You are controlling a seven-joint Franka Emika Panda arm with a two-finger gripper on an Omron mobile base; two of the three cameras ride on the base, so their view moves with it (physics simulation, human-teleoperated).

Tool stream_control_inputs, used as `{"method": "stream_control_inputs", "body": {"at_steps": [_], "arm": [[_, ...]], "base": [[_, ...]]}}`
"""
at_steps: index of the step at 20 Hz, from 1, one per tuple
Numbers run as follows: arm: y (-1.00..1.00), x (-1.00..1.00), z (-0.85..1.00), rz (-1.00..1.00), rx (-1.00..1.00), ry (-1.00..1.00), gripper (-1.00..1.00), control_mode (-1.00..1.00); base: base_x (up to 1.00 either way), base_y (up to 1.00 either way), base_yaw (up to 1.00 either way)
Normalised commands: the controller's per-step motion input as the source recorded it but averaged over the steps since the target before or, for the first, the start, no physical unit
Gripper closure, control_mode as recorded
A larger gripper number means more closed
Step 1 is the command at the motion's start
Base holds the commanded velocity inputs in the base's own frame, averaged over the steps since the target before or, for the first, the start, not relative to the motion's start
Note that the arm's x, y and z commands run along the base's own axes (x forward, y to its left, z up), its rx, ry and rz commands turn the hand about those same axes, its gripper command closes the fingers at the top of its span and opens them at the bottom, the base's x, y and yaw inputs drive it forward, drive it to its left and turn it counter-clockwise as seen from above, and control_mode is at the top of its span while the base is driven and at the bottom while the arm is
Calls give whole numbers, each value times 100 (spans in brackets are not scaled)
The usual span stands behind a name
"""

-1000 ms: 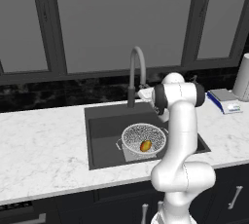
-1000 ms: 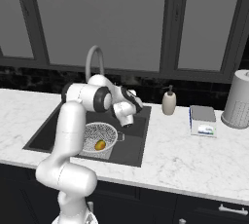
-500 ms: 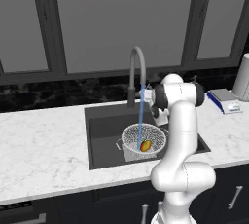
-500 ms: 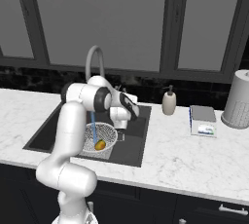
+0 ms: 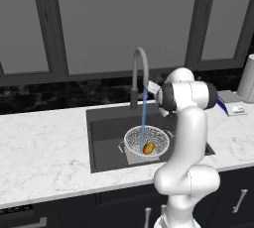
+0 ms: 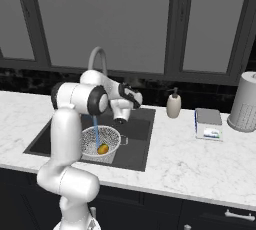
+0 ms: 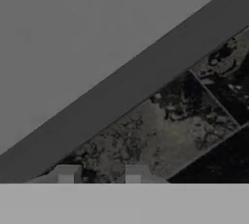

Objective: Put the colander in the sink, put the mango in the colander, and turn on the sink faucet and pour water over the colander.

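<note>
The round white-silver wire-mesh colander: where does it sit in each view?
Left base view: colander just below centre, in the dark grey sink, left of the arm.
Right base view: colander lower left, right of the arm.
Hand view: not in it.
Shared landmark: the thin blue water stream falling into it.

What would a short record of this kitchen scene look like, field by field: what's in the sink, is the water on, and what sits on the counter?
sink: dark recessed basin in a white marble counter
colander: standing in the sink
mango: lying inside the colander
sink faucet: arched spout above the colander
water: blue stream falling into the colander
counter items: soap pump bottle, small box, perforated canister
gripper: beside the faucet, holding nothing
</note>
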Motion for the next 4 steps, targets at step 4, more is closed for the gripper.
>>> {"method": "stream_control_inputs", "body": {"at_steps": [4], "arm": [[-63,-43,100,0,17,37,100,-100]], "base": [[0,0,0]]}}
